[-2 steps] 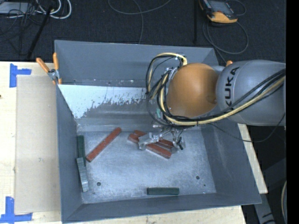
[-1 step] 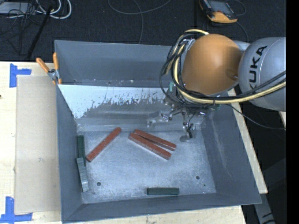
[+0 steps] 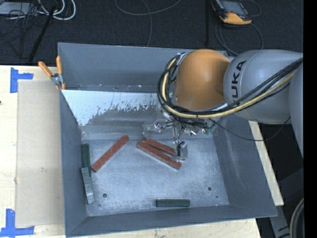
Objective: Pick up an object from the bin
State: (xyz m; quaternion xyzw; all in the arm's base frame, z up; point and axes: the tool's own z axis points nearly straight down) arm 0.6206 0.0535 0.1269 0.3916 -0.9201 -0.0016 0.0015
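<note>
Two red-brown bars (image 3: 159, 153) at gripper (image 3: 181, 150); scuffed grey bin (image 3: 148, 182).

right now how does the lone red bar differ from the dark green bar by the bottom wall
The red bar is reddish brown; the green bar is dark green. The red bar lies slanted on the open floor; the green bar lies level beside the near wall. The red bar looks longer. Both are slim straight bars lying flat.

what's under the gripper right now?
Two reddish-brown bars lying side by side in the middle of the bin; the gripper is over their right end. It partly covers that end, so contact can't be judged.
</note>
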